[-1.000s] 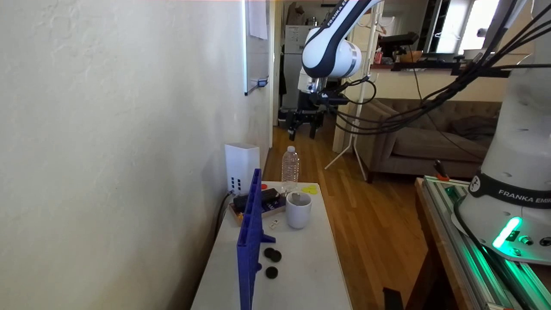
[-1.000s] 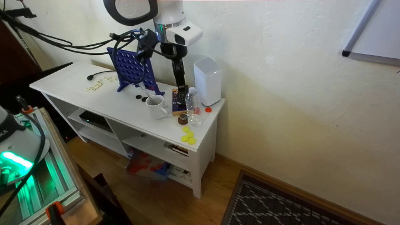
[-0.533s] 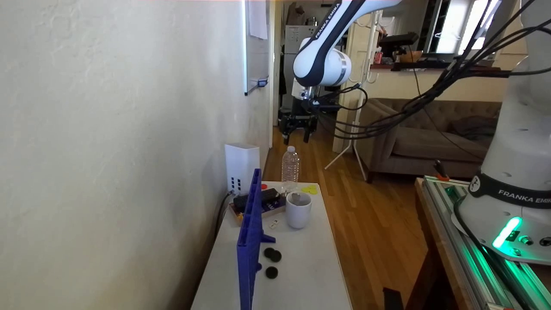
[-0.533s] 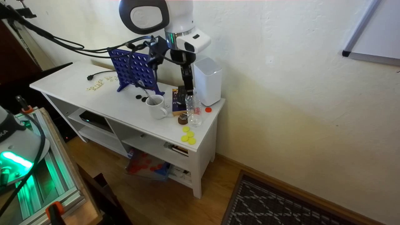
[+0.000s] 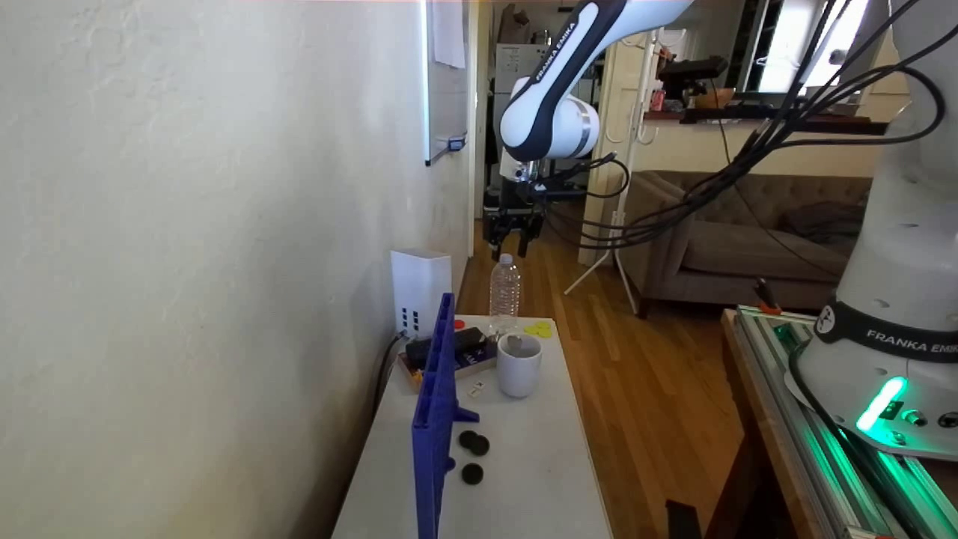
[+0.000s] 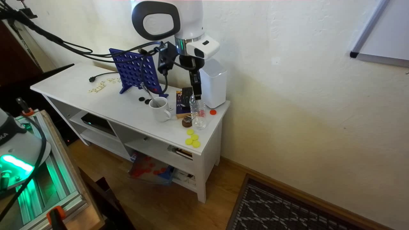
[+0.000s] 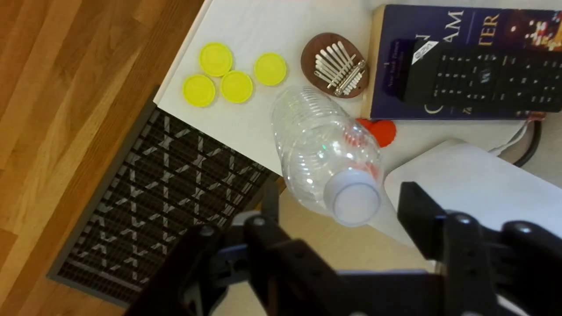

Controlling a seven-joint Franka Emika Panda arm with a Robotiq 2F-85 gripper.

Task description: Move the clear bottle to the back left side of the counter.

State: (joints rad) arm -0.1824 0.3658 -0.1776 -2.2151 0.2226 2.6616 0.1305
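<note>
The clear bottle (image 5: pixel 504 298) stands upright near the far end of the white counter (image 5: pixel 539 457); it also shows in an exterior view (image 6: pixel 198 115). In the wrist view the bottle (image 7: pixel 316 140) points its pale cap at the camera, between and slightly ahead of the fingers. My gripper (image 7: pixel 340 197) is open, with a gap on each side of the cap. In the exterior views the gripper (image 5: pixel 509 253) hangs just above the bottle top, and a finger of the gripper (image 6: pixel 197 96) covers the cap. It holds nothing.
A white box (image 6: pixel 214 84) stands close beside the bottle. A white cup (image 5: pixel 519 370), a book (image 7: pixel 388 35) with a remote (image 7: pixel 483 81), a thumb piano (image 7: pixel 316 66) and yellow discs (image 7: pixel 237 87) lie nearby. A blue grid stand (image 5: pixel 434 419) and the wall flank the counter's back edge.
My gripper has moved sideways and come to a place over the bottle, with its fingers now level with the cap in an exterior view. The bottle has not moved. The gripper has begun to close.
</note>
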